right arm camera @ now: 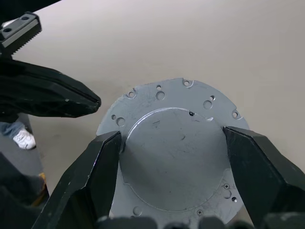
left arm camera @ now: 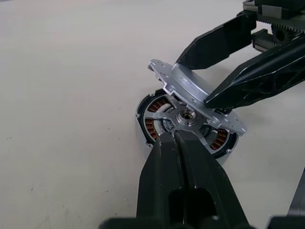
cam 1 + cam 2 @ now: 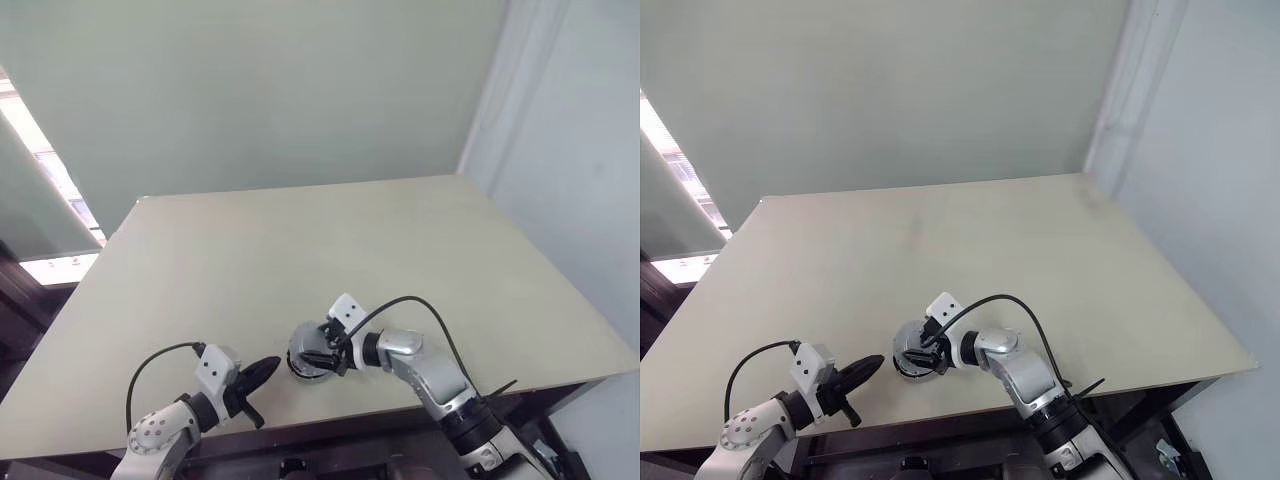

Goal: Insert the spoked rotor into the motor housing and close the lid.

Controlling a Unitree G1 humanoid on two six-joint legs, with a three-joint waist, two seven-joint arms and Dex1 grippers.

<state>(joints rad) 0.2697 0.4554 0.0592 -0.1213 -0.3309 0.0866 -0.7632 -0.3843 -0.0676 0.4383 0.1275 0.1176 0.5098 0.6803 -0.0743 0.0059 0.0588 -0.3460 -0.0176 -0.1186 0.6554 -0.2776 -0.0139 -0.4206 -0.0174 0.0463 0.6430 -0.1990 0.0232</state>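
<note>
From the left eye view, a big pale table (image 3: 300,260) stands before a green wall. Near the front edge of the table sits the motor housing (image 3: 308,364), a small round dark thing. The right tool (image 3: 322,352) reaches in from the right and is right over the housing. The left tool (image 3: 268,370) points at the housing from the left, with its black fingers pressed together, tip just beside the housing.

From the right eye view, the same things show: the left tool (image 3: 872,365) is pinched shut near the housing (image 3: 912,362), and the right tool (image 3: 928,351) is over it.

From the left wrist view, the housing (image 2: 188,126) lies flat on the table, and its red-brown copper coils go around in a ring. The spoked rotor (image 2: 186,116) sits inside it, shiny and silver. The lid (image 2: 190,93) is tilted above it, one edge low over the housing and the other edge up. The right tool's two fingers (image 2: 214,45) pinch the lid by its sides. The left tool's fingers (image 2: 183,162) are shut tight with nothing between them.

From the right wrist view, the grey round lid (image 1: 174,148) with small holes is held between the two black fingers (image 1: 100,167), one on each side. The left tool's tip (image 1: 71,102) is just beside the lid.
</note>
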